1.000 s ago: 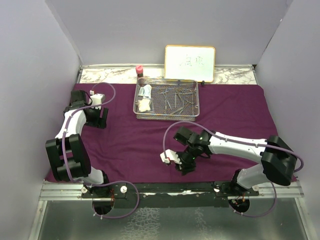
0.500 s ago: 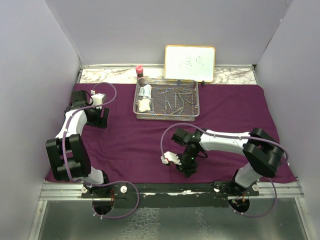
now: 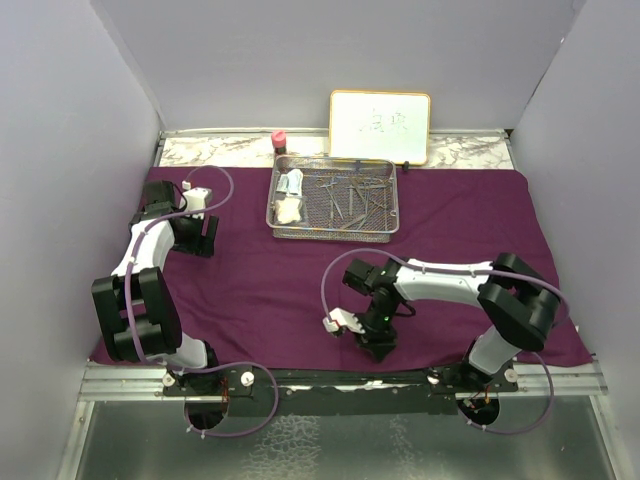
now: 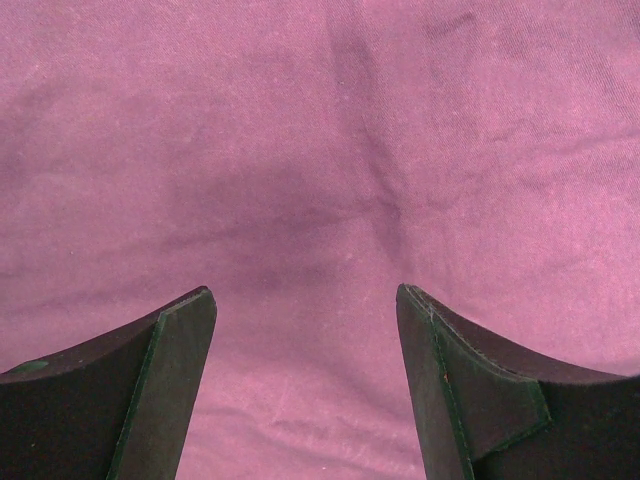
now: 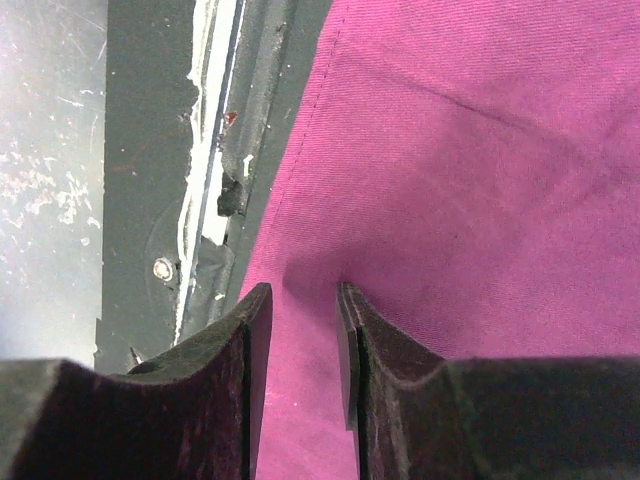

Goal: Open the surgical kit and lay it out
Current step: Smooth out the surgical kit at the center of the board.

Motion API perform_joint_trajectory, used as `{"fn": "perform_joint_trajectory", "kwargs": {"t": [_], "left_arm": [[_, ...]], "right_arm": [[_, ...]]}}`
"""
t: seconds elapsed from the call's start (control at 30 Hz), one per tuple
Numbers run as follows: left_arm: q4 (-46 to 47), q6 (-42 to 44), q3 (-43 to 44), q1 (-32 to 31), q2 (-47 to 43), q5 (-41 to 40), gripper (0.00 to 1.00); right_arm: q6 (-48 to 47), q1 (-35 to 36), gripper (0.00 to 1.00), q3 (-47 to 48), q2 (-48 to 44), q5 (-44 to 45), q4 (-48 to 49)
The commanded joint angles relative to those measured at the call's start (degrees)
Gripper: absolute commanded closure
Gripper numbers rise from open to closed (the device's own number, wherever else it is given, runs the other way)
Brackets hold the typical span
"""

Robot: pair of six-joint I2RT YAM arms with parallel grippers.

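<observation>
The soft, light purple cloth wrap (image 3: 480,230) should bunch easily, so it is best taken at its hem, where the right end effector (image 5: 303,292) hovers; the left end effector (image 4: 305,293) hangs spread

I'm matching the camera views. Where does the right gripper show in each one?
Top external: right gripper, low centre, by the cloth's near edge.
Left wrist: not in it.
Right wrist: right gripper, bottom centre, fingers close together.
Shared landmark: the purple cloth.

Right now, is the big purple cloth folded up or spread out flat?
Spread out. The purple cloth lies flat and wide with only faint creases, and the wire tray sits on it.
</observation>
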Motion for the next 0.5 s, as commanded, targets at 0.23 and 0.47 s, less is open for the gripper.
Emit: {"fn": "perform_joint_trajectory", "kwargs": {"t": [0.23, 0.47], "left_arm": [[1.1, 2.0, -1.9, -0.4, -2.3, -4.4, 0.24], [-0.7, 7.0, -6.1, -0.4, -5.9, -10.7, 0.24]], "right_arm": [[3.8, -8.4, 0.64, 2.2, -11.8, 4.1, 2.3], [-1.4, -29.7, 0.63, 0.8, -18.7, 7.9, -2.1]]}}
